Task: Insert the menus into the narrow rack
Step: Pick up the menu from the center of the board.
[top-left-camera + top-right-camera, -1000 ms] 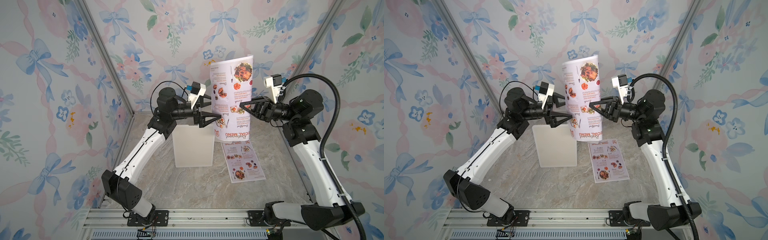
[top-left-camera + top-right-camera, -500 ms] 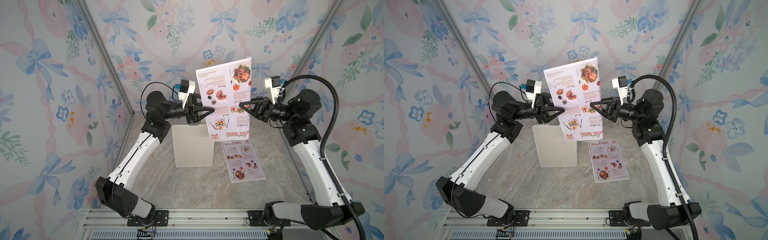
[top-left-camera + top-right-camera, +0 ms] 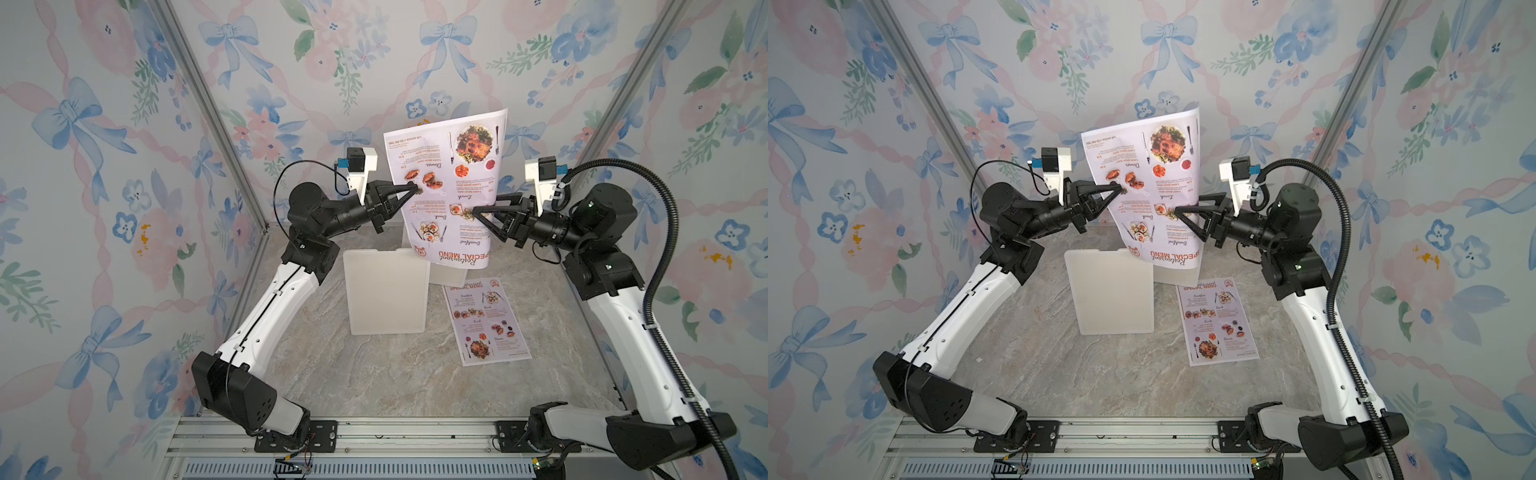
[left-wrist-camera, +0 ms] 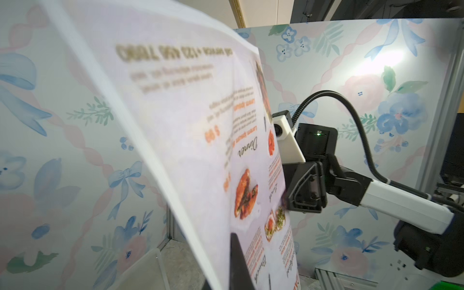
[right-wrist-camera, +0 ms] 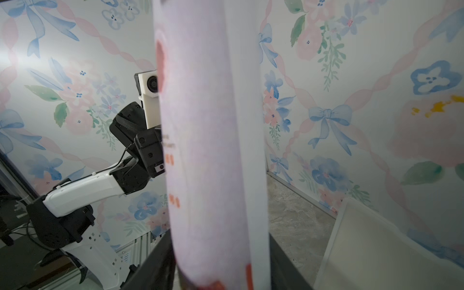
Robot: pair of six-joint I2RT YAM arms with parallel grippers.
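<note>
Lilac-white paper, the raised menu, is held upside down in the air at 1 o'clock of the white rack. Its 9 o'clock edge is pinched by the fully closed left end effector. At its 3 o'clock edge the right end effector is parted around the sheet. The second menu is laid flat on the table at the rack's 3 o'clock.

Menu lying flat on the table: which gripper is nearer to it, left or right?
Right. The right gripper is raised roughly above the far end of the flat menu; the left gripper, pinching the held menu, is raised farther to the left.
</note>
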